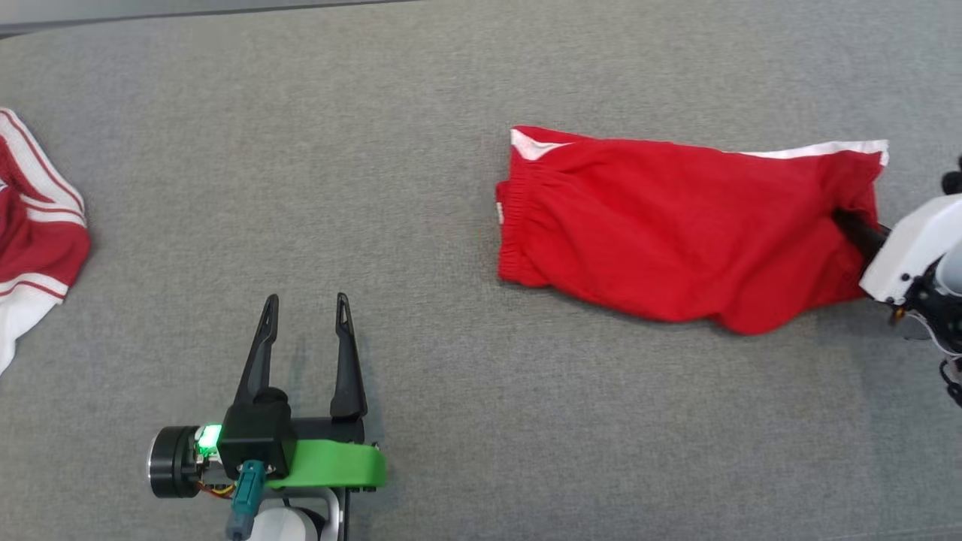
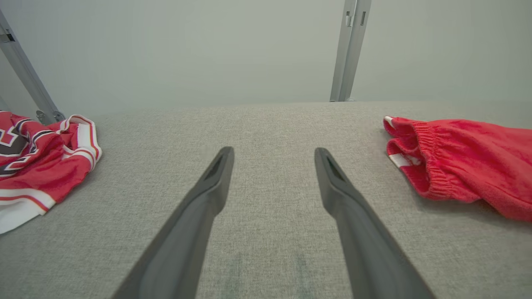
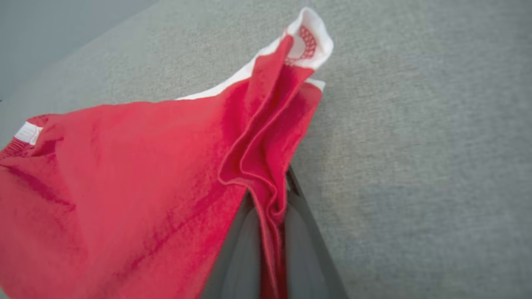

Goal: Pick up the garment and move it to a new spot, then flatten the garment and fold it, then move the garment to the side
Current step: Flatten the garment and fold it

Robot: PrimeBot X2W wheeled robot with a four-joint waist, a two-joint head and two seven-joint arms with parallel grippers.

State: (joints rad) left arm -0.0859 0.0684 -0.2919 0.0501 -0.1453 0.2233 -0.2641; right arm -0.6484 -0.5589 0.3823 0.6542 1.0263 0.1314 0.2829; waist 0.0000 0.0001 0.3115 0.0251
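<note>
Red garment (image 1: 676, 233), pinched in right end effector (image 3: 272, 216)

No readable text, number or brand anywhere. Striped jersey (image 2: 41, 166), far left of my left tool (image 2: 274, 155): a dark-and-white block shape, partly folded under, illegible. Red garment (image 1: 676, 233), off to that tool's right: small white tab (image 1: 500, 213) at the waistband, nothing legible.

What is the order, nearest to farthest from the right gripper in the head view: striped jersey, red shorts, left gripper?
1. red shorts: right of centre, their right end pinched in the right gripper.
2. left gripper: lower left, open over the grey surface.
3. striped jersey: far left edge.
</note>
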